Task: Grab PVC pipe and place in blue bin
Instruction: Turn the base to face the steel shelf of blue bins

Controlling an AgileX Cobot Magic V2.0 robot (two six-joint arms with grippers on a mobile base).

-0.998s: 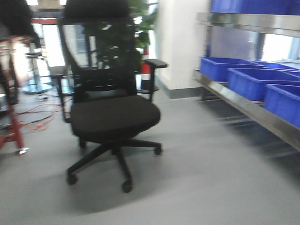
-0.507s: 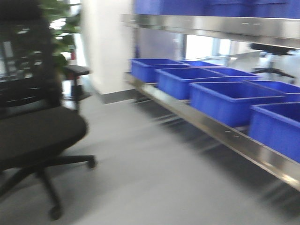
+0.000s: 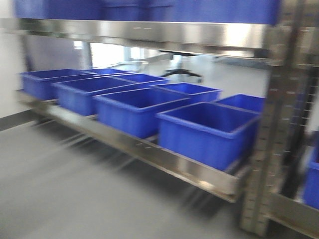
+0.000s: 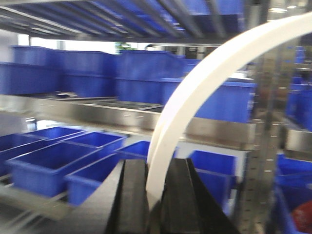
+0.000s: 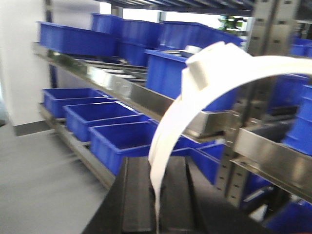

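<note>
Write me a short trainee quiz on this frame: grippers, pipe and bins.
1. True or false: the left gripper is shut on a white PVC pipe.
2. The nearest blue bin on the lower shelf is: A open-topped; B lidded; C upside down.
3. Fill in: the pipe in the right gripper is ____, not straight.
Key: 1 true; 2 A; 3 curved.
</note>
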